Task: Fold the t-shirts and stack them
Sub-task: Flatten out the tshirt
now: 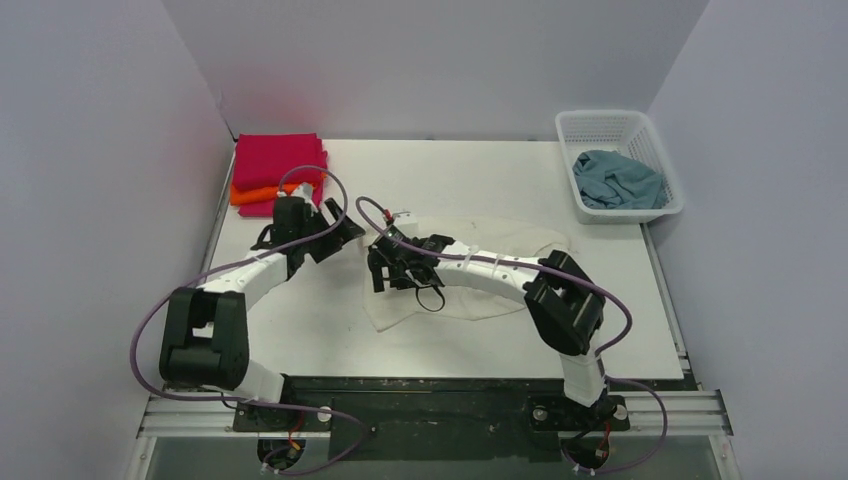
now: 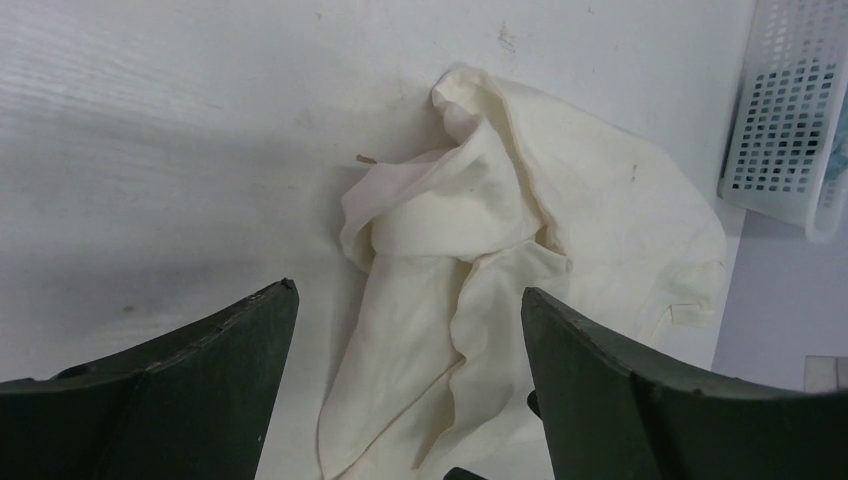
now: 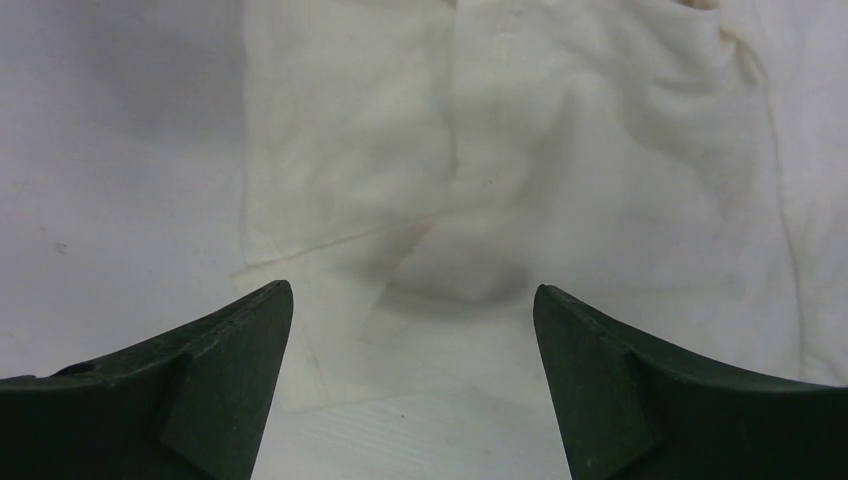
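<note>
A cream t-shirt (image 1: 510, 242) lies crumpled in the middle of the table, bunched toward its left side. My right gripper (image 1: 384, 272) hovers over the shirt's left edge; in the right wrist view it (image 3: 412, 295) is open above the cream cloth (image 3: 520, 150), with nothing between the fingers. My left gripper (image 1: 345, 232) hangs open just left of the shirt, and its wrist view (image 2: 410, 300) looks along the bunched cream cloth (image 2: 480, 230). A folded magenta t-shirt (image 1: 278, 160) sits on a folded orange one (image 1: 252, 194) at the back left. A grey-blue t-shirt (image 1: 618, 180) is heaped in the basket.
The white mesh basket (image 1: 605, 117) stands at the back right corner, and its wall (image 2: 790, 110) shows in the left wrist view. Grey walls close the table on three sides. The arm bases and purple cables run along the near edge.
</note>
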